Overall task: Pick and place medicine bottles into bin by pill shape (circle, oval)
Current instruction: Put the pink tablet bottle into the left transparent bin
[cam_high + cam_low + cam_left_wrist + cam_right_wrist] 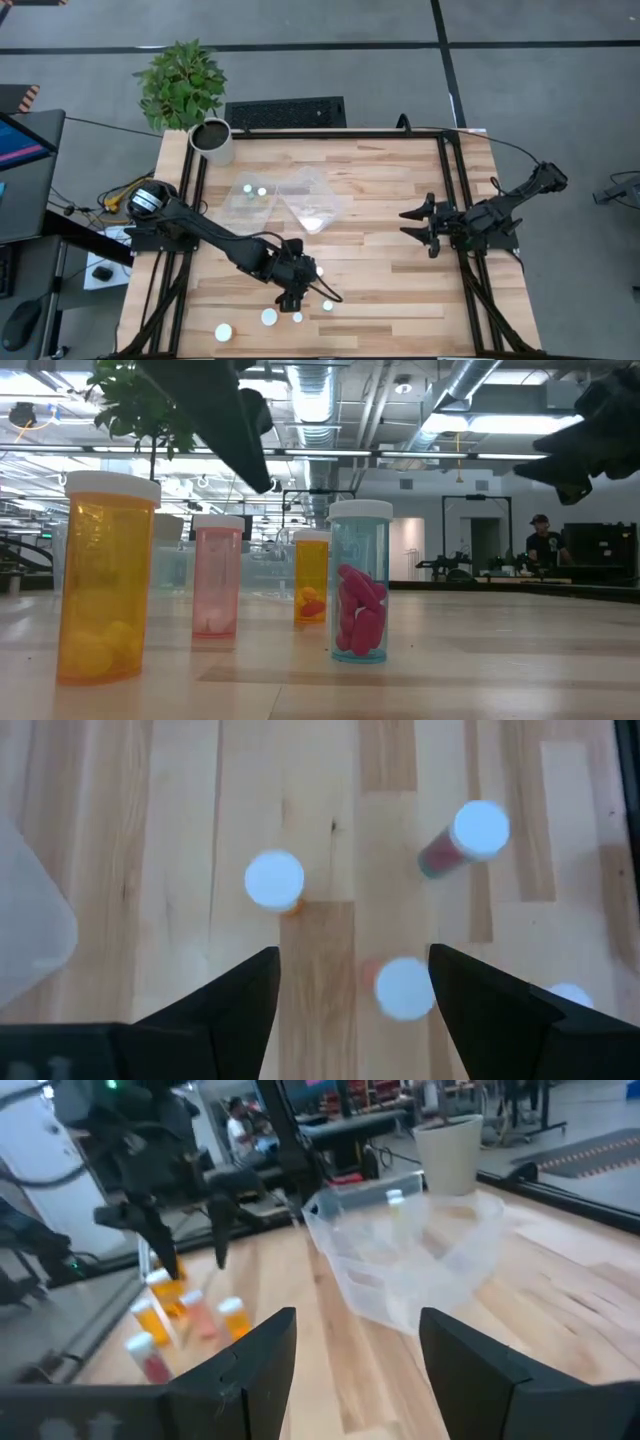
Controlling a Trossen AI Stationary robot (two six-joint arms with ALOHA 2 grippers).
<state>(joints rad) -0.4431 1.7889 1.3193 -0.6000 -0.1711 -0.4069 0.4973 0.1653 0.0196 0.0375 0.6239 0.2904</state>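
Several small bottles with white caps stand upright on the wooden table near its front edge: one (269, 316), one (297, 317), one (327, 306), one (223, 332) and one (318, 270). The low view shows an orange bottle (105, 590), a pink one (217, 575), a smaller orange one (311, 575) and a clear one with pink pills (360, 580). My left gripper (295, 295) hangs open above them, pointing down, and touches none. In its wrist view (350, 955) one cap (404, 988) lies between the fingers, below them. My right gripper (404, 224) is open and empty at the right.
Two clear plastic bins (250, 200) (315, 205) stand at the table's far middle; the left one holds two bottles (254, 189). A white plant pot (212, 140) stands at the far left corner. Black frame rails (450, 190) run along the table's sides.
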